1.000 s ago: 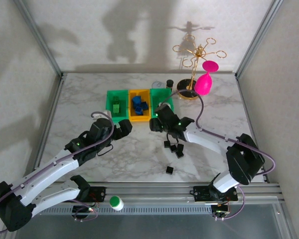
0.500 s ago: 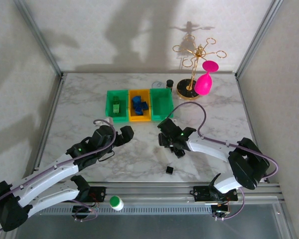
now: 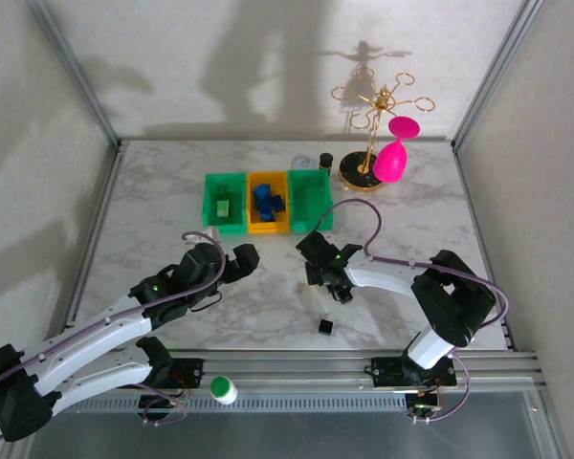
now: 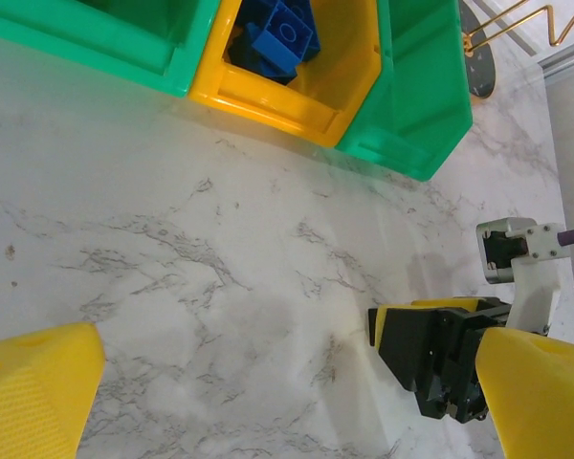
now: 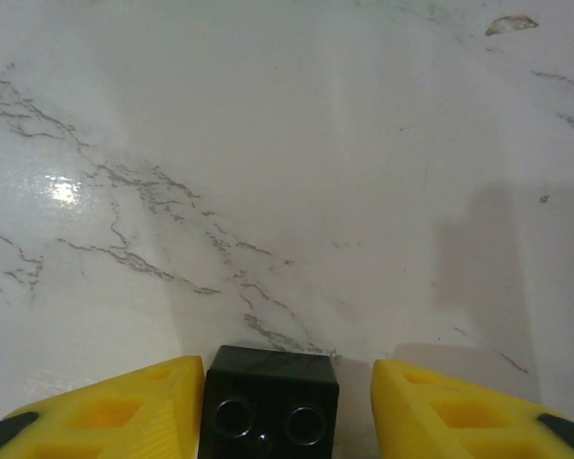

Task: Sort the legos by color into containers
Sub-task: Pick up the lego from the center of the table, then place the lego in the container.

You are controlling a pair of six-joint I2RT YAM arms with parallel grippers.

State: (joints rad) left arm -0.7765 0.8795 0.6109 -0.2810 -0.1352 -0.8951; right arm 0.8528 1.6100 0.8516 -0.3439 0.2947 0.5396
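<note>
The right gripper [image 3: 341, 290] has dropped from the containers [image 3: 268, 229] onto a black lego [image 5: 268, 406] mid-table. Its jaws are narrowing astride the lego but have not yet clamped it, so a pickup looks imminent.

The black lego [image 5: 269, 402] between the jaws runs off the bottom edge.

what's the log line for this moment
left hand: open over table | right hand: open around black lego | phase: pre-grasp
</note>
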